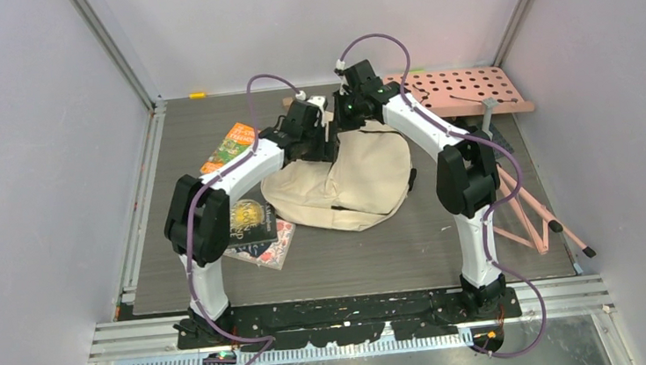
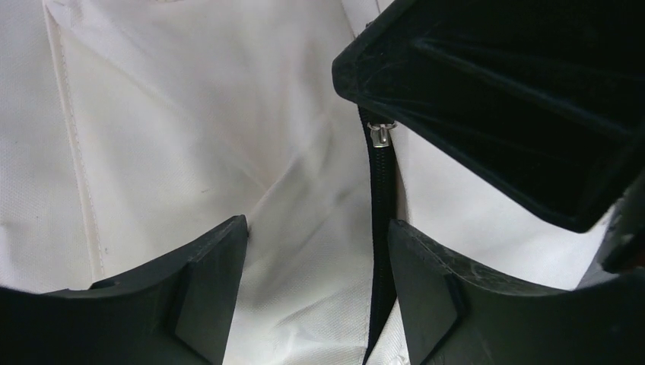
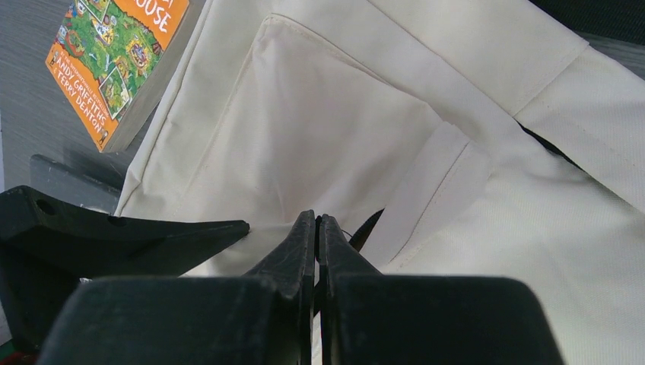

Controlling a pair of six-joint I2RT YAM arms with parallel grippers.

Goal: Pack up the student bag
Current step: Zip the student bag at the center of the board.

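Though right fingers (image 3: 304, 236) meet — over the student bag (image 3: 319, 137) — any grip is unclear.

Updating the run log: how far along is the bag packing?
Done: nothing visibly packed; orange book and dark book lie beside the student bag. In hand: left gripper open over the zipper, right gripper shut at the bag's top. Left: open it, load books, close.

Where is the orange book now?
In the top view the orange book lies on the table, left of the bag, just behind the left arm. The right wrist view shows it beside the bag's edge.
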